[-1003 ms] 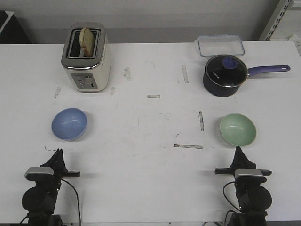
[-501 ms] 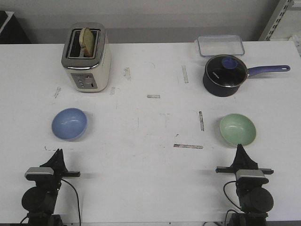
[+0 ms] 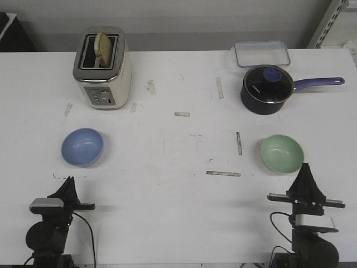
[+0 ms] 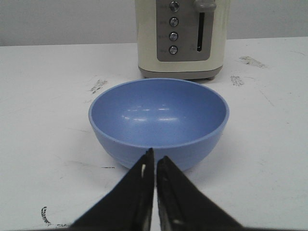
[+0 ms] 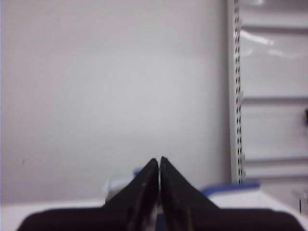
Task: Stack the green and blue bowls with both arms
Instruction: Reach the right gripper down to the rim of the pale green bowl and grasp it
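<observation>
The blue bowl (image 3: 82, 147) sits upright on the left of the white table, ahead of my left gripper (image 3: 69, 180), which is shut and empty near the front edge. In the left wrist view the blue bowl (image 4: 159, 120) fills the middle, just beyond the closed fingertips (image 4: 154, 158). The green bowl (image 3: 282, 153) sits upright on the right, just ahead of my right gripper (image 3: 306, 167), which is shut, empty and raised. The right wrist view shows the closed gripper (image 5: 159, 161) against the back wall; the green bowl is out of that view.
A cream toaster (image 3: 102, 68) with a bread slice stands at the back left, also seen in the left wrist view (image 4: 182, 37). A dark saucepan with a purple handle (image 3: 268, 89) and a clear lidded box (image 3: 261, 53) stand at the back right. Tape marks dot the table.
My right arm has lifted and shifted to the right, its wrist tilting upward. The left arm and both bowls have not moved.
</observation>
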`<state>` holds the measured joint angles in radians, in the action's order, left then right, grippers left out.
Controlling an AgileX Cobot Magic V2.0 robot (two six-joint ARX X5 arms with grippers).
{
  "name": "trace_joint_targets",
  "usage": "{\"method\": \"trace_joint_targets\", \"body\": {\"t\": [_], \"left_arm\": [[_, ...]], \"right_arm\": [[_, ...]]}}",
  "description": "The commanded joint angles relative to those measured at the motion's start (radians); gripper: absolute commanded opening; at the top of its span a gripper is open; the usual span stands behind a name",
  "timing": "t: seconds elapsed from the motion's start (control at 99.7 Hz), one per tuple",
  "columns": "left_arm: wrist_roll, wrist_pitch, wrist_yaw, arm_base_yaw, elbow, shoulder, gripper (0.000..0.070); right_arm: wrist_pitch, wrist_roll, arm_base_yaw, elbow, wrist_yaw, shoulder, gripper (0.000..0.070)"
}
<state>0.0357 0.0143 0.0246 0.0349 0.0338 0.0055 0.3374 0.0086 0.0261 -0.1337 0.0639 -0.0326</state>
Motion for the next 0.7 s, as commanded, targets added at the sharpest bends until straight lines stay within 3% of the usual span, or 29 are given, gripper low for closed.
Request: {"method": "trace_joint_targets", "body": {"t": [0.0, 0.16, 0.231, 0.301, 0.401, 0.451, 0.692], "left_arm": [[-0.003, 0.008, -0.002, 0.0, -0.02, 0.0, 0.0002], [-0.003, 0.009, -0.001, 0.0, -0.02, -0.001, 0.0002], [-0.003, 0.009, 0.001, 0.0, -0.02, -0.001, 0.0002], [-0.003, 0.009, 0.001, 0.0, -0.02, -0.001, 0.0002], [-0.003, 0.008, 0.001, 0.0, -0.02, -0.001, 0.0002], [-0.003, 0.008, 0.001, 0.0, -0.02, -0.001, 0.0002], [-0.003, 0.0, 0.001, 0.0, -0.02, -0.001, 0.0002]], "right_arm": [[-0.07, 0.013, 0.0, -0.127, -0.001, -0.047, 0.0], [-0.349, 0.012, 0.001, -0.439, -0.005, -0.264, 0.0], [-0.466, 0.01, 0.001, -0.561, -0.005, -0.371, 0.0035], [-0.573, 0.01, 0.001, -0.668, -0.005, -0.478, 0.016], [-0.702, -0.007, 0.001, -0.789, -0.005, -0.615, 0.0416], [-0.771, -0.013, 0.002, -0.839, -0.004, -0.673, 0.0477], [-1.023, -0.121, 0.081, -0.935, -0.005, -0.904, 0.0487]]}}
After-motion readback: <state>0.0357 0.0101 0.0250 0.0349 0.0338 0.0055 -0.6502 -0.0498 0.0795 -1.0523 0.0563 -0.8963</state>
